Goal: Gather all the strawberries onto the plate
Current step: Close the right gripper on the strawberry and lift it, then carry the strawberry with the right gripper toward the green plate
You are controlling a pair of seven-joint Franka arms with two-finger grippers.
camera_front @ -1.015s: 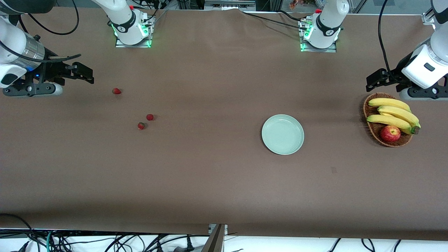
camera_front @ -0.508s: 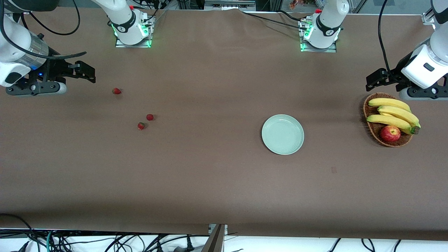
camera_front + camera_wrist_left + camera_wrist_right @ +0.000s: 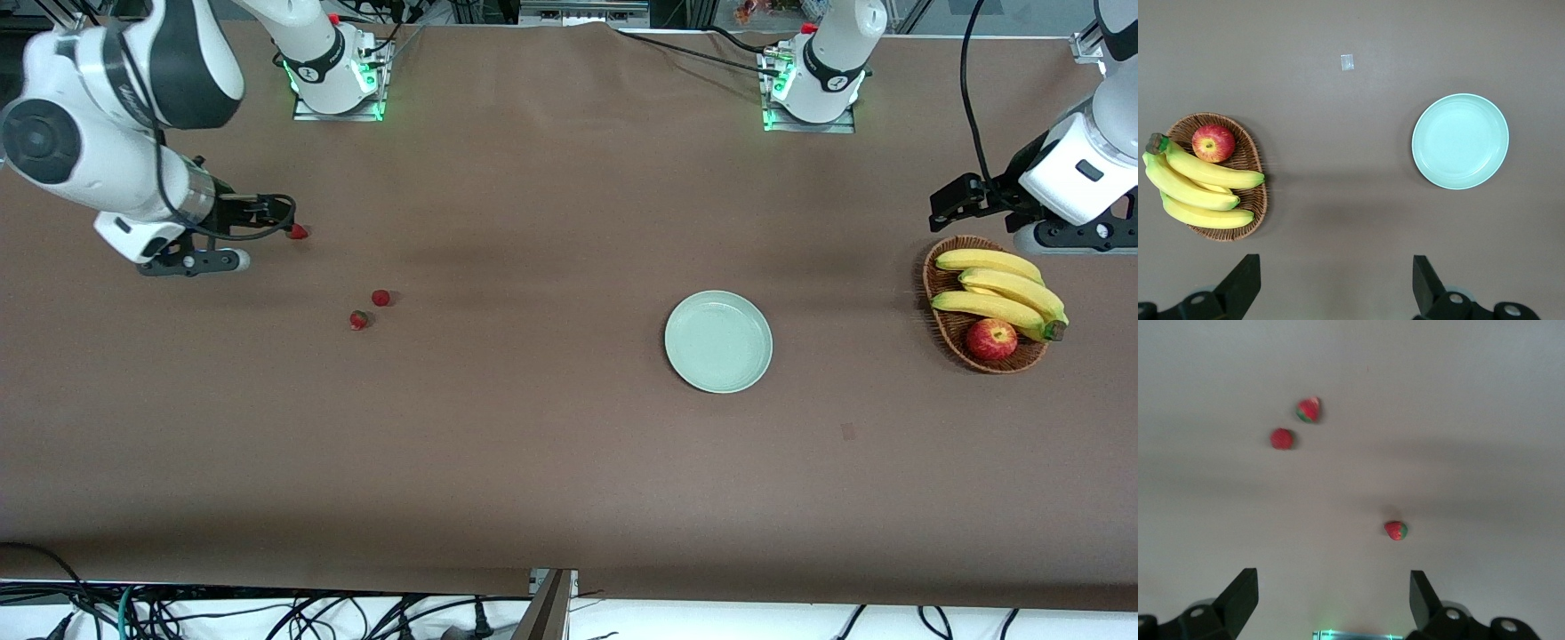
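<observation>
Three small red strawberries lie on the brown table toward the right arm's end. One strawberry (image 3: 298, 232) lies apart, farther from the front camera. The other two (image 3: 380, 298) (image 3: 358, 319) lie close together. My right gripper (image 3: 281, 218) is open and empty, up over the table right beside the lone strawberry. The right wrist view shows that berry (image 3: 1395, 531) just ahead of the open right gripper (image 3: 1331, 593), and the pair (image 3: 1282, 439) (image 3: 1308, 409) farther off. The mint-green plate (image 3: 718, 341) (image 3: 1460, 141) is empty. My left gripper (image 3: 949, 204) (image 3: 1336, 280) waits open beside the basket.
A brown woven basket (image 3: 942, 267) (image 3: 1251, 167) with bananas (image 3: 996, 289) and a red apple (image 3: 991, 339) stands at the left arm's end. A small pale mark (image 3: 847, 432) (image 3: 1347, 62) is on the cloth, nearer the front camera than the plate.
The right arm has swung and its gripper has moved toward the lone strawberry, ending right beside it. The left arm, the strawberries and the plate have not moved.
</observation>
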